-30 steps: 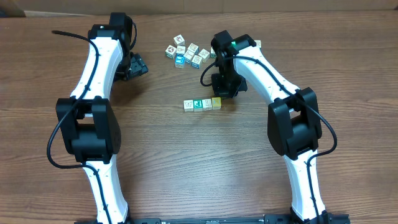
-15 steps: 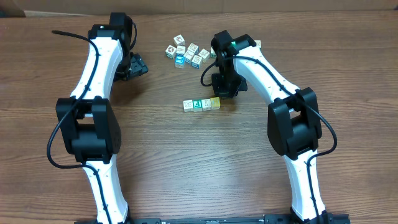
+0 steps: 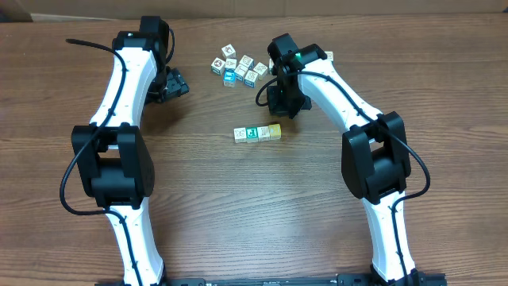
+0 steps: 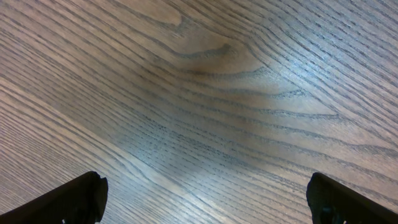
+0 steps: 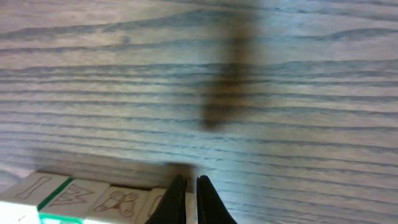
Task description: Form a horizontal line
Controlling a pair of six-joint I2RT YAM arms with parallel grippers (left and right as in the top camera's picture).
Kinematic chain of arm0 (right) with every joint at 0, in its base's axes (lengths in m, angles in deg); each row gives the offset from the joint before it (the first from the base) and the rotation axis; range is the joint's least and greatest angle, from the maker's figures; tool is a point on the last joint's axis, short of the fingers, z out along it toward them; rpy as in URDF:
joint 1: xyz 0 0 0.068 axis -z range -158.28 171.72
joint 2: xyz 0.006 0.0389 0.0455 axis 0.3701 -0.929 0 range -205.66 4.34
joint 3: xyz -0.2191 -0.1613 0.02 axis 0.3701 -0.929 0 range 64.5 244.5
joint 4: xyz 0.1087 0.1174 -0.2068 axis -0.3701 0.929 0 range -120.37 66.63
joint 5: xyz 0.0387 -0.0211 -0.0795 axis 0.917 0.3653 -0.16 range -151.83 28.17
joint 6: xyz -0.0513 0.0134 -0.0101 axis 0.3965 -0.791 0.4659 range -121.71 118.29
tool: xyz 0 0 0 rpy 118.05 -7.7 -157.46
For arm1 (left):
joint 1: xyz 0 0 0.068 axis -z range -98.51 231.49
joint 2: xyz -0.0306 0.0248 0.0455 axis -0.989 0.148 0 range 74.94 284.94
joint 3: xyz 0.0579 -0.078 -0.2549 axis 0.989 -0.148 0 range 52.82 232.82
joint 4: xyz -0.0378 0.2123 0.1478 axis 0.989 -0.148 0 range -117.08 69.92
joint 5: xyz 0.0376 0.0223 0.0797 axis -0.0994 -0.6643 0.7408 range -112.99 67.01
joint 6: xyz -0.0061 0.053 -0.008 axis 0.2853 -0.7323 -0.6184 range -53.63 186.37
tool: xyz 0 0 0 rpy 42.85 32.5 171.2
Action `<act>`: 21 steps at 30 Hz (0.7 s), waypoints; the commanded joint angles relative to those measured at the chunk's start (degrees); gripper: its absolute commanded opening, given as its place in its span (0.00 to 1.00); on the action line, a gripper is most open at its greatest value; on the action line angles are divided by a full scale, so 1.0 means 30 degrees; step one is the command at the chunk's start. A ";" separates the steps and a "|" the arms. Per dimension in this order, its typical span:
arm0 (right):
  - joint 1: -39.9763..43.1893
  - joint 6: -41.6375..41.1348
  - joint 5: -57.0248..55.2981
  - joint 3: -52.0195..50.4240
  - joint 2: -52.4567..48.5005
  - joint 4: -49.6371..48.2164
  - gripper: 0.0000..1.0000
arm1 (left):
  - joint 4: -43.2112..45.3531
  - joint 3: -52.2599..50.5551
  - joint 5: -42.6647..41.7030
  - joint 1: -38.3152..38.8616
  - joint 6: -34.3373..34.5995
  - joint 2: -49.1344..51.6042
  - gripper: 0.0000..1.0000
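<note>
Working from the near edge of the counter [image 3: 238,206] outward: the horizontal line [image 3: 258,133] lies about mid-counter, four small cubes in a straight row parallel to the near edge, with faces white, teal-green, white and yellow. Adjacent cubes appear to touch. The yellow cube at the right end, which sat slightly proud of the row a second ago, is now level with the others. Just beyond that end, the right claw [image 5: 186,198] is fully closed on nothing. It has drawn back toward the far edge and no longer crowds the row. In my judgement the final nudge is complete and the row as laid needs no further correction. In the right wrist view the cubes show as hard, square-edged blocks with pale top faces carrying thin line drawings, one with a green side. The counter is a flat wood-grain laminate with a dull sheen. Farther on, near the far edge, the loose cluster of similar cubes [image 3: 238,67] stands well apart from the row, irregular and tilted at odd angles. Toward the far left, the left claw [image 3: 173,84] hangs with jaws fully spread over bare wood, its dark fingers [image 4: 68,199] holding nothing.
</note>
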 commanded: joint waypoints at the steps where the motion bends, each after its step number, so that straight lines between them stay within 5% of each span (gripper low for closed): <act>1: -0.0044 -0.0109 0.0976 0.0058 0.0736 -0.0066 0.04 | -0.0036 0.0393 0.0197 0.0036 -0.0087 -0.0401 1.00; 21: 0.0095 -0.1654 -0.1494 0.0058 0.0736 -0.0306 0.04 | -0.0036 0.0393 0.0197 0.0044 -0.0080 -0.0401 1.00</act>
